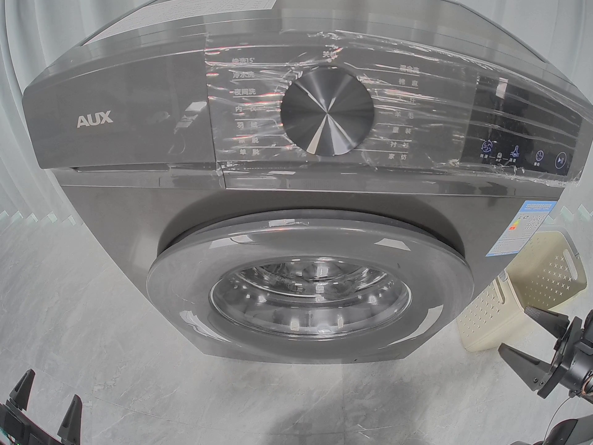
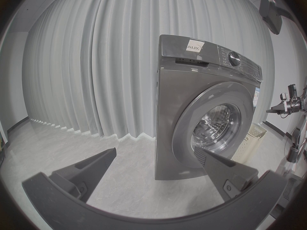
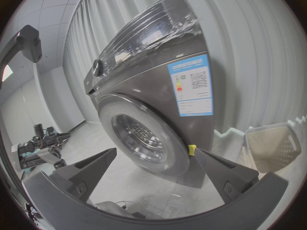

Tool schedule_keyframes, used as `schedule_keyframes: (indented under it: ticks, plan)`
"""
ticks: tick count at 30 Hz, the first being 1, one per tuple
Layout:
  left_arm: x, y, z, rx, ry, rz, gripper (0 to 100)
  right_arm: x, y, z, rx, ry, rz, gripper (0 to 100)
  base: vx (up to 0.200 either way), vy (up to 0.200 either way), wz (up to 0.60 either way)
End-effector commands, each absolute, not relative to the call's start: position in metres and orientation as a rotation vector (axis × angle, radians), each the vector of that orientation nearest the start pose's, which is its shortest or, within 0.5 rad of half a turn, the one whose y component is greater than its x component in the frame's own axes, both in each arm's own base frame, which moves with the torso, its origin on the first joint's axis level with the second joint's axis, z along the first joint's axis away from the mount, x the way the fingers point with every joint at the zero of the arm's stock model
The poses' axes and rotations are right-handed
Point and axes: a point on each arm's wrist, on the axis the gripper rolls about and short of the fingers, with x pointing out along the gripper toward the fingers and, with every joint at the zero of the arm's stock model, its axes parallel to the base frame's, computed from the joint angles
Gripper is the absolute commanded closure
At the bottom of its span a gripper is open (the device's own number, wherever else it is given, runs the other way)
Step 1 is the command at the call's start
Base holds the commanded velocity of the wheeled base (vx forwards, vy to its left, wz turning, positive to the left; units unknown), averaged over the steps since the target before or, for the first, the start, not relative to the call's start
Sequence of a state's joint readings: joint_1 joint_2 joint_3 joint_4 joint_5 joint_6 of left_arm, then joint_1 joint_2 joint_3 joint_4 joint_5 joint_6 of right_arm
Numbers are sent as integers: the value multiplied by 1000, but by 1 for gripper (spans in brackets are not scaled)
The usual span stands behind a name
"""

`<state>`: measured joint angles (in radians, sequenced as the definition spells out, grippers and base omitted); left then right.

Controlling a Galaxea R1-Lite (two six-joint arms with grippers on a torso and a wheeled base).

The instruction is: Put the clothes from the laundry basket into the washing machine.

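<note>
A grey front-loading washing machine (image 1: 296, 156) stands right in front of me, its round glass door (image 1: 309, 295) shut. It also appears in the left wrist view (image 2: 204, 106) and the right wrist view (image 3: 150, 90). A cream perforated laundry basket (image 1: 525, 292) sits on the floor to the machine's right; I see no clothes in it from here. My left gripper (image 1: 46, 400) is low at the left, open and empty. My right gripper (image 1: 531, 341) hovers low at the right, just in front of the basket (image 3: 271, 147), open and empty.
Pale marble floor (image 1: 80, 304) stretches to the left of the machine. White curtains (image 2: 96, 74) hang behind it. Clear plastic film (image 1: 401, 112) covers the control panel and its dial (image 1: 327, 111).
</note>
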<state>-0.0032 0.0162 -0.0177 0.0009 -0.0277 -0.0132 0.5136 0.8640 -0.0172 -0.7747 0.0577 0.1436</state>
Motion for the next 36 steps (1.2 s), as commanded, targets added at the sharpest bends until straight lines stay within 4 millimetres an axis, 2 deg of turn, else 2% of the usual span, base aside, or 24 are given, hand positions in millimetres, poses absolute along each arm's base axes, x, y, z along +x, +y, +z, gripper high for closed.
schedule_keyframes:
  ticks: [1, 12, 16, 21, 30, 36]
  plan:
    - [-23, -1, 76, -17, 0, -31, 0, 50, 22, 138, 119, 26, 451, 0, 0, 0, 0]
    - [-23, -1, 76, -25, -1, -29, 0, 11, 5, 123, 78, -67, 351, 0, 0, 0, 0]
    - [-23, 0, 76, -25, 0, -31, 0, 5, 4, 120, 61, -82, 341, 0, 0, 0, 0]
    - [-23, 0, 76, -26, 0, -31, 0, -8, 4, 106, 34, -72, 337, 0, 0, 0, 0]
    - [-23, -1, 76, -26, 0, -29, 0, -17, 3, 96, 41, -87, 341, 0, 0, 0, 0]
    - [-23, -1, 76, -26, -1, -29, 0, -16, 0, 95, 56, -82, 162, 0, 0, 0, 0]
